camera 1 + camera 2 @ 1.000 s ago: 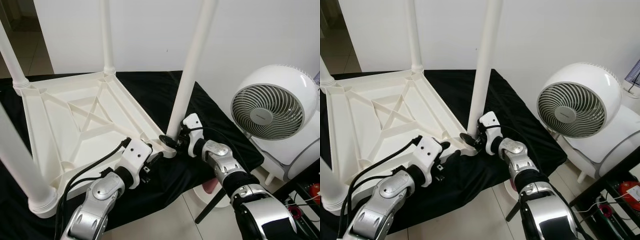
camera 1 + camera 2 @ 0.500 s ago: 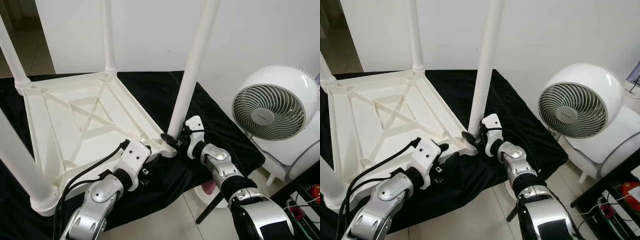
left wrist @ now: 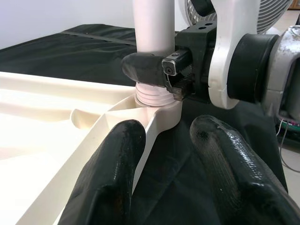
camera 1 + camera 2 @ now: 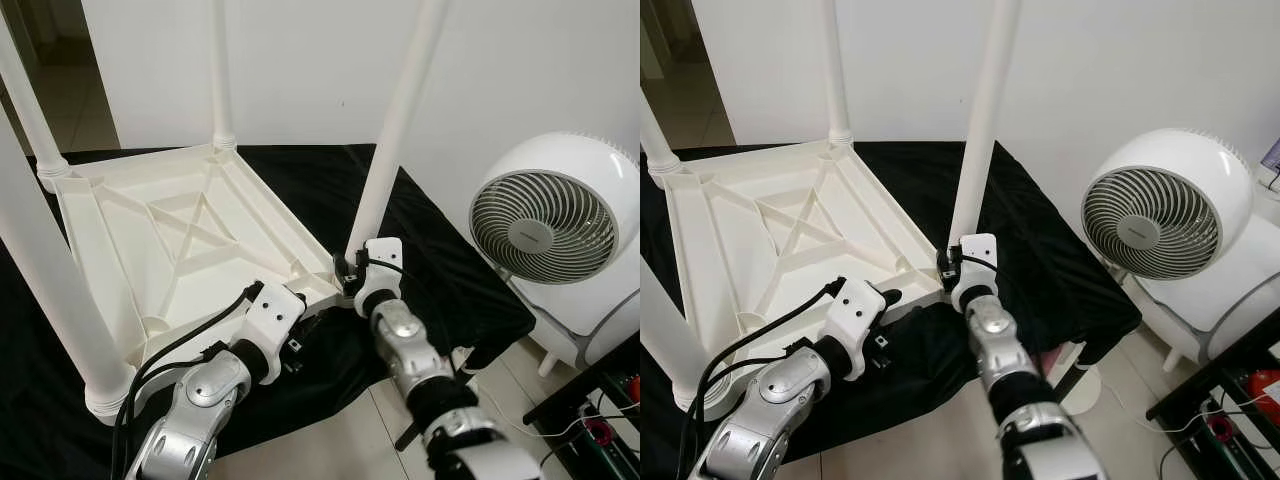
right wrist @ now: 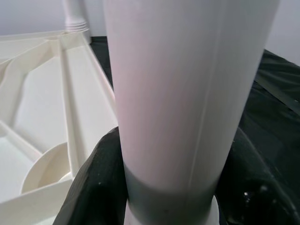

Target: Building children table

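Observation:
The white children's table top (image 4: 180, 250) lies upside down on a black cloth, its legs standing upward. My right gripper (image 4: 350, 268) is shut on the base of the near right leg (image 4: 395, 130), just above its corner socket; its black fingers (image 5: 93, 187) press both sides of the leg (image 5: 187, 93). Just left of that corner is my left gripper (image 4: 312, 325), at the table's near rim. Its fingers (image 3: 108, 187) are spread open, one lying against the rim and the other over the cloth.
A white round fan (image 4: 545, 225) stands to the right, close to my right arm. The black cloth (image 4: 440, 260) covers the low platform under the table. Other legs rise at the far corner (image 4: 220, 70), the far left (image 4: 30, 110) and the near left (image 4: 50, 270). Tiled floor (image 4: 330, 450) lies in front.
My right forearm has swung in from the right to almost straight in front, turning the gripper around the leg's base while it stays shut there. The left gripper has held its place.

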Controlling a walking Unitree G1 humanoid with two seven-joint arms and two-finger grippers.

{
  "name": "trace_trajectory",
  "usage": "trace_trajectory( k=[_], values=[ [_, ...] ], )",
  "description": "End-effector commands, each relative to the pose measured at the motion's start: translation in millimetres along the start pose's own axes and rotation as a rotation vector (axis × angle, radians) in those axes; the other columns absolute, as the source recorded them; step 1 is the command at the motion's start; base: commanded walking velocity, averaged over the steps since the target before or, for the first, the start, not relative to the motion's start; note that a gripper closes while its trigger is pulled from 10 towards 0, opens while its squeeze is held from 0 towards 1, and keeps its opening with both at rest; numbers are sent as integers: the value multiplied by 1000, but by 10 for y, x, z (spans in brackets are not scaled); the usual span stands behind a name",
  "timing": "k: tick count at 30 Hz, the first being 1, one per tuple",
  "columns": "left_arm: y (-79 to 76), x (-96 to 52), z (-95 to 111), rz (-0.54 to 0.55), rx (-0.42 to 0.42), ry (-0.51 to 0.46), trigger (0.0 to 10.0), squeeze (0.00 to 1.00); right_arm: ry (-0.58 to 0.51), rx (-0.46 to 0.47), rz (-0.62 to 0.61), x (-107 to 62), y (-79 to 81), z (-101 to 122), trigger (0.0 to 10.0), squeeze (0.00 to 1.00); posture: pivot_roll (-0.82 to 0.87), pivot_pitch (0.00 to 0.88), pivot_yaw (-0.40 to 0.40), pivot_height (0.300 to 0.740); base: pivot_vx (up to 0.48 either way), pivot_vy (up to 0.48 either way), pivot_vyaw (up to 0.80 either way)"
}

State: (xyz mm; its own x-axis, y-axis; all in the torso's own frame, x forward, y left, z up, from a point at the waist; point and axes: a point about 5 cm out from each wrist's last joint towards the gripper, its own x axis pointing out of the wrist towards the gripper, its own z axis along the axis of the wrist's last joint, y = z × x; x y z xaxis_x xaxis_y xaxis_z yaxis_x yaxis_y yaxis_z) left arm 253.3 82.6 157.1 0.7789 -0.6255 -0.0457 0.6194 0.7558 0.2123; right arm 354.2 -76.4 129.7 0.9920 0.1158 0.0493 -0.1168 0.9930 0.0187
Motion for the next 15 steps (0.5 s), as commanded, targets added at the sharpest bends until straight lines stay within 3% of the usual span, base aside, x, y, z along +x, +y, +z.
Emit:
trace_trajectory(
  k=[1, 9, 10, 11, 12, 15],
  values=[
    [-36, 29, -32, -8, -11, 15, 10000, 0, 98, -3, -50, -84, -61, -215, 0, 0, 84, 42, -89, 740, 0, 0, 0],
    [-55, 50, -32, -22, -2, 11, 10000, 0, 65, -9, -11, -88, -23, -139, 0, 0, 86, 32, -97, 740, 0, 0, 0],
    [-49, 51, -38, -22, 0, 13, 10000, 0, 56, -12, -1, -95, -21, -119, 4471, 0, 88, 28, -99, 740, 0, 0, 0],
    [-49, 51, -38, -22, 0, 13, 10000, 0, 56, -12, -1, -95, -21, -119, 4471, 0, 88, 28, -99, 740, 0, 0, 0],
    [-40, 51, -39, -21, 3, 13, 10000, 0, 24, 13, 24, -101, -60, -69, 10000, 1000, 90, 20, -100, 740, 0, 0, 0],
    [-35, 49, -42, -20, 5, 14, 10000, 0, -3, 26, 53, -119, -114, -31, 10000, 1000, 89, 16, -99, 740, 0, 0, 0]
  ],
)
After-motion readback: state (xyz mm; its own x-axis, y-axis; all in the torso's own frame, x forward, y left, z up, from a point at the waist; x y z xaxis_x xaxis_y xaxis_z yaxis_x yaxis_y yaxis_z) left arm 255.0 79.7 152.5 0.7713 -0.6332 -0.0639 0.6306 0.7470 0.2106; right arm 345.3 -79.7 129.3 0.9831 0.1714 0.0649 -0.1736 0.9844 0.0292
